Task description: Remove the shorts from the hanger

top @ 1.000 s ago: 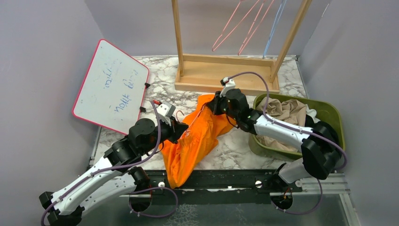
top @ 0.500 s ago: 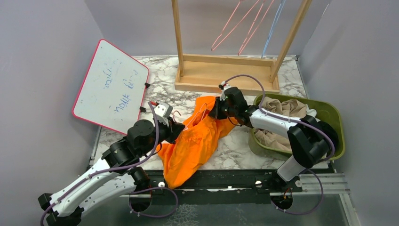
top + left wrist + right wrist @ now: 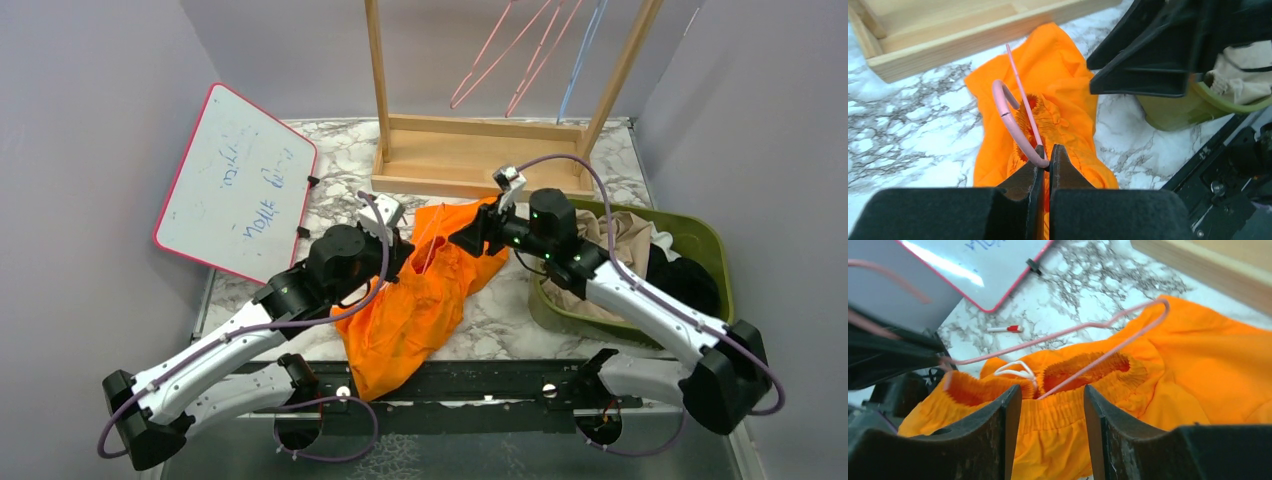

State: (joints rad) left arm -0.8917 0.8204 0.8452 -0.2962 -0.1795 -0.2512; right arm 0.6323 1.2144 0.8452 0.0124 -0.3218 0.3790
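Observation:
Bright orange shorts [image 3: 415,305] lie crumpled on the marble table, still threaded on a pink wire hanger [image 3: 1007,115]. My left gripper [image 3: 1048,154] is shut on the base of the hanger's hook, just above the gathered waist. My right gripper [image 3: 1052,395] stands open over the waistband [image 3: 1083,405], which shows in the gap between its fingers. The hanger [image 3: 1068,332] runs through the waist opening. In the top view the left gripper [image 3: 398,252] and the right gripper [image 3: 472,240] face each other across the shorts' upper end.
A green bin [image 3: 716,248] at the right holds tan shorts [image 3: 610,235] and black shorts [image 3: 682,282]. A wooden rack [image 3: 480,155] with empty pink and blue hangers [image 3: 520,50] stands behind. A whiteboard [image 3: 235,185] leans at the left, and a red marker [image 3: 1005,329] lies near it.
My right gripper has opened, let go of the orange fabric and drawn back to the right. The left arm has moved forward and right with the hanger hook in it.

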